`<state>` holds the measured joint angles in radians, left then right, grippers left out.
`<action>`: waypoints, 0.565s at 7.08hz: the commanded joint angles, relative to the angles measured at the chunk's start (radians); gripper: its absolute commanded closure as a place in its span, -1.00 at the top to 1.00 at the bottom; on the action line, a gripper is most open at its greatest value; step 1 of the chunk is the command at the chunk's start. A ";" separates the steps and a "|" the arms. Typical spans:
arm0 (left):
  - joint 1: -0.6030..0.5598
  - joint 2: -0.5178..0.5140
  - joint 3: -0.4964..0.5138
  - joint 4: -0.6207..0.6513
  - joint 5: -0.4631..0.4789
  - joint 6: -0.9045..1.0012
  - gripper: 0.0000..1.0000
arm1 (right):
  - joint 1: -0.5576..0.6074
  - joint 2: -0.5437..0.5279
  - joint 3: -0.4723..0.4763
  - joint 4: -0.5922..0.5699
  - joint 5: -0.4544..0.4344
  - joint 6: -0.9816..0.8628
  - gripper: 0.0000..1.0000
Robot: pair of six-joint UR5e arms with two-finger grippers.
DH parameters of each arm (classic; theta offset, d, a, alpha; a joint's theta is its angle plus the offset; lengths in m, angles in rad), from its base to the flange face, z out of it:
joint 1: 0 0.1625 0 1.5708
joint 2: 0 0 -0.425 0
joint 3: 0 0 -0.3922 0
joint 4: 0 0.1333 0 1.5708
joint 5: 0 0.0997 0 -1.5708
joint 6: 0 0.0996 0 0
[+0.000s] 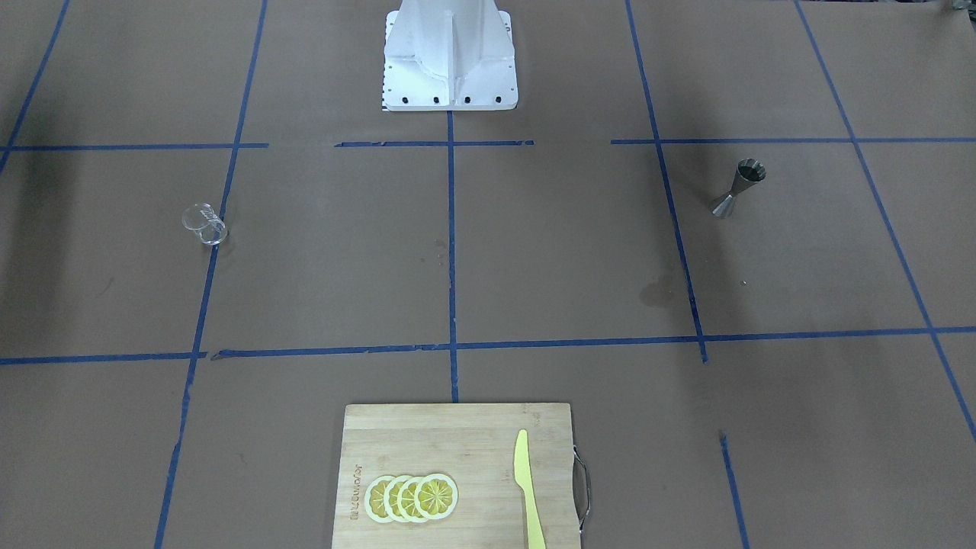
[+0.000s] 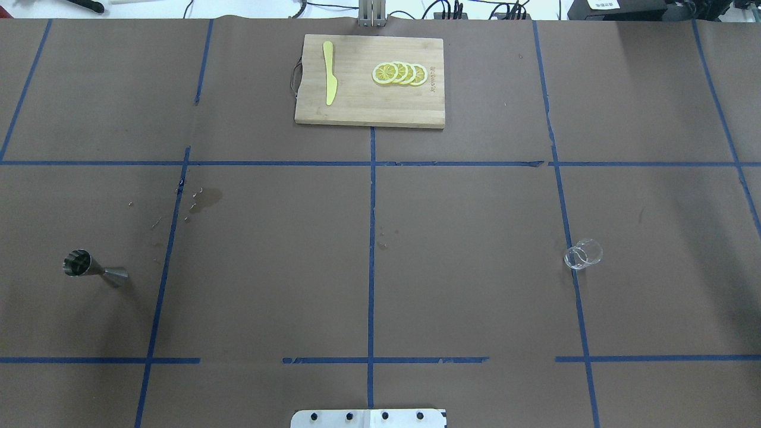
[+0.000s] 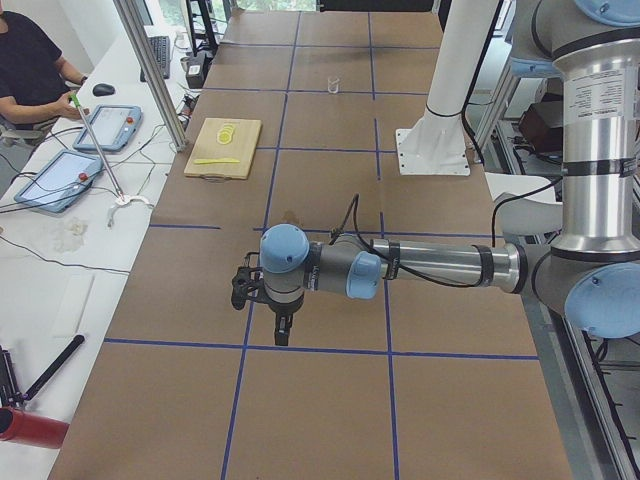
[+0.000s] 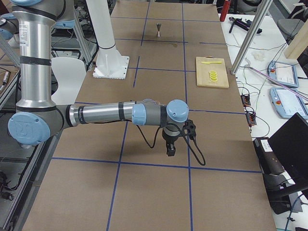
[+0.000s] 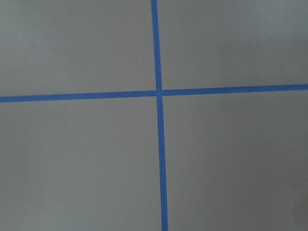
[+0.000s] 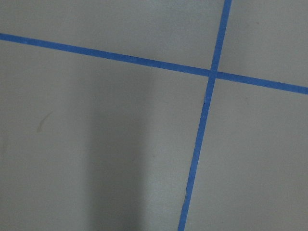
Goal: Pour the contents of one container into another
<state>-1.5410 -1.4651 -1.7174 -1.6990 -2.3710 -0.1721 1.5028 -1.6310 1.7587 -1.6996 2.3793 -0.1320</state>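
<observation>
Rectangular bamboo cutting board (image 1: pixel 457 435) lay nearest, small clear glass measuring cup (image 1: pixel 204 223) and silver-grey hourglass steel jigger (image 1: pixel 738 188) standing well beyond it; left gripper (image 3: pixel 283 335), right gripper (image 4: pixel 170 150): jaw spread could not be told.

Jigger (image 2: pixel 90 268) left, measuring cup (image 2: pixel 583 254) right, cutting board (image 2: pixel 368 108) beyond

Light: even, diffuse. Shadows: soft, faint beside the jigger (image 2: pixel 86 266). My wrist views: washed grey, slightly soft.

A steel jigger (image 2: pixel 94 267) stands at the table's (image 2: pixel 464 255) left, a clear glass cup (image 2: pixel 583 254) well apart at its right, a cutting board (image 2: pixel 370 81) at the far edge.
</observation>
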 commanded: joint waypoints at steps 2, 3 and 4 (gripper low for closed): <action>-0.001 0.002 -0.005 -0.001 0.001 -0.012 1.00 | -0.003 0.000 0.002 0.002 -0.003 -0.001 1.00; -0.001 0.000 -0.005 -0.001 0.001 -0.012 1.00 | -0.009 0.000 0.002 0.017 -0.005 -0.002 1.00; -0.001 0.000 -0.007 -0.001 0.003 -0.012 1.00 | -0.012 -0.007 0.002 0.069 -0.009 -0.003 1.00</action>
<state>-1.5417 -1.4643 -1.7230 -1.6996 -2.3697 -0.1839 1.4957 -1.6322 1.7607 -1.6769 2.3746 -0.1336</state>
